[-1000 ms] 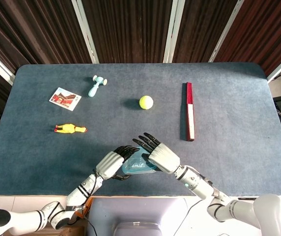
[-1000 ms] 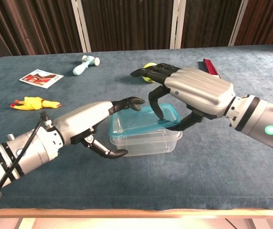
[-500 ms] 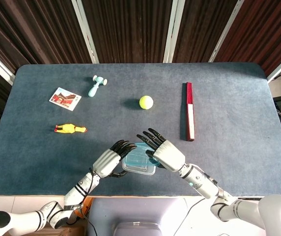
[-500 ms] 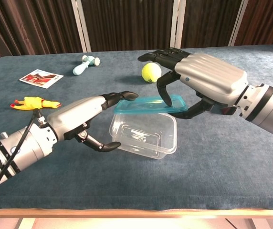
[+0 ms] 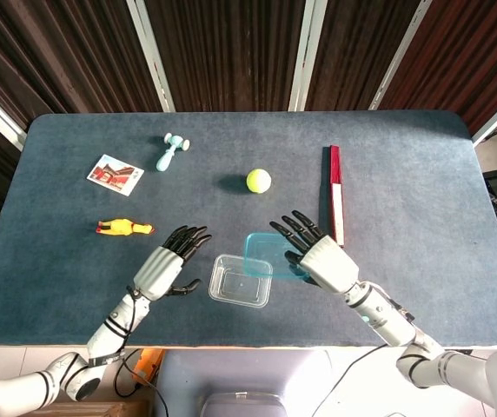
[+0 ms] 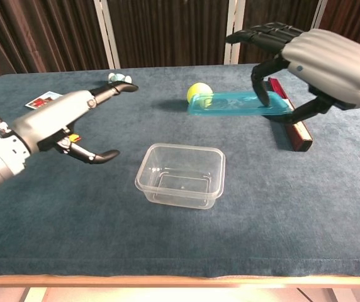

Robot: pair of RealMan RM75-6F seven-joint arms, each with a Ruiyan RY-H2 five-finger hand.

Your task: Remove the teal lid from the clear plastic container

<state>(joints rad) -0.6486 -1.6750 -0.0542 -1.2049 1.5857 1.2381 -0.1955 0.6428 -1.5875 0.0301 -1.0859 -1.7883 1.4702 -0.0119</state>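
Note:
The clear plastic container (image 5: 241, 280) (image 6: 181, 175) stands uncovered on the blue table near the front edge. My right hand (image 5: 321, 255) (image 6: 318, 55) holds the teal lid (image 5: 268, 254) (image 6: 236, 104) in the air, up and to the right of the container, pinched at its right end. My left hand (image 5: 163, 265) (image 6: 60, 123) hovers to the left of the container, fingers spread, holding nothing and touching nothing.
A yellow tennis ball (image 5: 259, 181) (image 6: 199, 92) lies behind the container. A red and white bar (image 5: 336, 207) (image 6: 290, 119) lies on the right. At the left are a yellow rubber chicken (image 5: 124, 228), a picture card (image 5: 115, 174) and a pale teal toy (image 5: 170, 151).
The right hand has lifted the teal lid off the container and carried it up and to the right. The left hand has let go of the container and drawn back to the left.

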